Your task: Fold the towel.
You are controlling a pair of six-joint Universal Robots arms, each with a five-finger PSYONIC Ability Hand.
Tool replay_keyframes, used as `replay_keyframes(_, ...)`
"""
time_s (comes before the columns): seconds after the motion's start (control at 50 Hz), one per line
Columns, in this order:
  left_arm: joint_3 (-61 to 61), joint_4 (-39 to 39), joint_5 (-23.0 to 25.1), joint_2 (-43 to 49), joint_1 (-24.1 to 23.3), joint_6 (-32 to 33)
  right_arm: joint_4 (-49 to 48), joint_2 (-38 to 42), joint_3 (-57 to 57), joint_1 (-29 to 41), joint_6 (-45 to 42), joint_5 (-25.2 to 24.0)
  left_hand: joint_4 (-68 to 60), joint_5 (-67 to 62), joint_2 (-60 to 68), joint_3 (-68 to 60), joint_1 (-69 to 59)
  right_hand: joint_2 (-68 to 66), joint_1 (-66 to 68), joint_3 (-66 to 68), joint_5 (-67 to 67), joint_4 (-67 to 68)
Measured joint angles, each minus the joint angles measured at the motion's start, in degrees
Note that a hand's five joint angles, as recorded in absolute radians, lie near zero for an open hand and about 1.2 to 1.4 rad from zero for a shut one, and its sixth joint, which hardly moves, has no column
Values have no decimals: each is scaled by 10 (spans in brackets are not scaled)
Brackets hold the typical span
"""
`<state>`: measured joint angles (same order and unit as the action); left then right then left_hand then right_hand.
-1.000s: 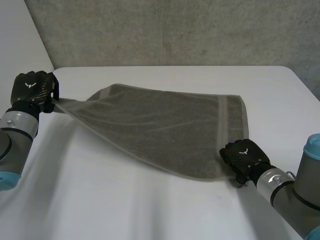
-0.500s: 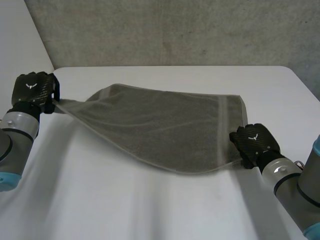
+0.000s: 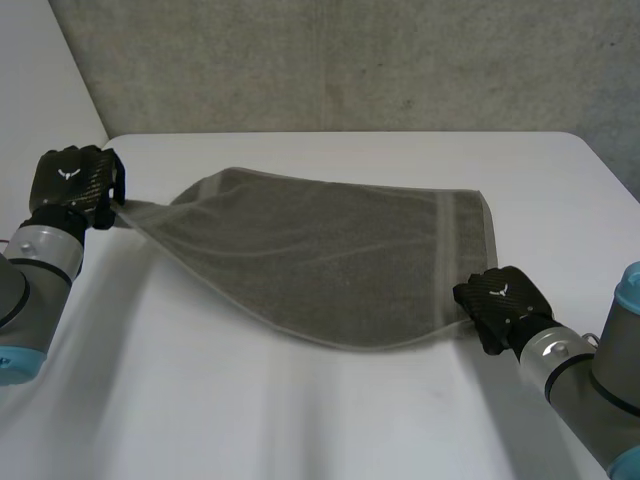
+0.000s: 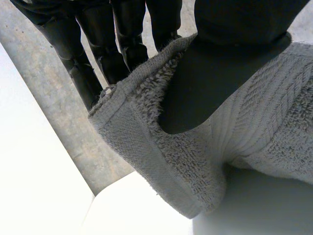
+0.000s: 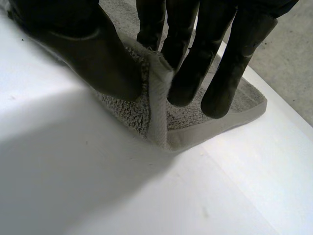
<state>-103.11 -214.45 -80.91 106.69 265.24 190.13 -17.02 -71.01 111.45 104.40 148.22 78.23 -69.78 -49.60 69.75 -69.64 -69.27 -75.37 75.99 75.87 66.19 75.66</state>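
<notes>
The left hand (image 3: pixel 72 185) sat at the left edge of the table (image 3: pixel 300 420), closed on a corner of the towel (image 3: pixel 330 260). In the left wrist view its fingers (image 4: pixel 122 39) lay behind the hemmed corner and its thumb (image 4: pixel 234 29) pressed on the front, so the cloth was pinched between them. That corner was held up off the table, and the towel ran from it in a taut, narrow pull before it widened.

The right hand (image 3: pixel 500 303) was at the near right of the table, clamped on the towel's near right corner. In the right wrist view its thumb (image 5: pixel 83 54) stood on one side of a raised fold of the hem and its fingers (image 5: pixel 195 58) on the other, squeezing the fold between them. The very tip of the corner was bent up between the thumb and fingers.

Between the two hands the grey towel was spread across the middle of the table, its near edge running in a slanted line from the left hand to the right hand. A woven band crossed the towel near its right end. A grey wall (image 3: pixel 350 60) stood behind the table.
</notes>
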Motion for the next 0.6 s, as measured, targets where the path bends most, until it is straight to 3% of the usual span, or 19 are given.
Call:
replay_keyframes(0.16,-1,1,0,-1,0,1,2,-39,-10,-5,0,0,0,0,0,0,0,-1,0,8,5,8)
replay_keyframes(0.28,-5,8,1,-41,-1,3,12,-164,-28,-44,15,-12,0,0,0,0,0,-1,0,8,5,8)
replay_keyframes(0.42,-13,55,3,-165,0,4,103,-307,-100,-109,69,-77,0,0,0,0,0,-2,0,8,5,8)
replay_keyframes(0.52,-3,98,14,-238,1,3,195,-330,-188,-148,93,-115,0,0,0,0,0,-2,0,8,5,8)
replay_keyframes(0.6,16,130,30,-259,1,3,266,-301,-263,-169,94,-128,0,0,0,0,0,-2,0,8,5,8)
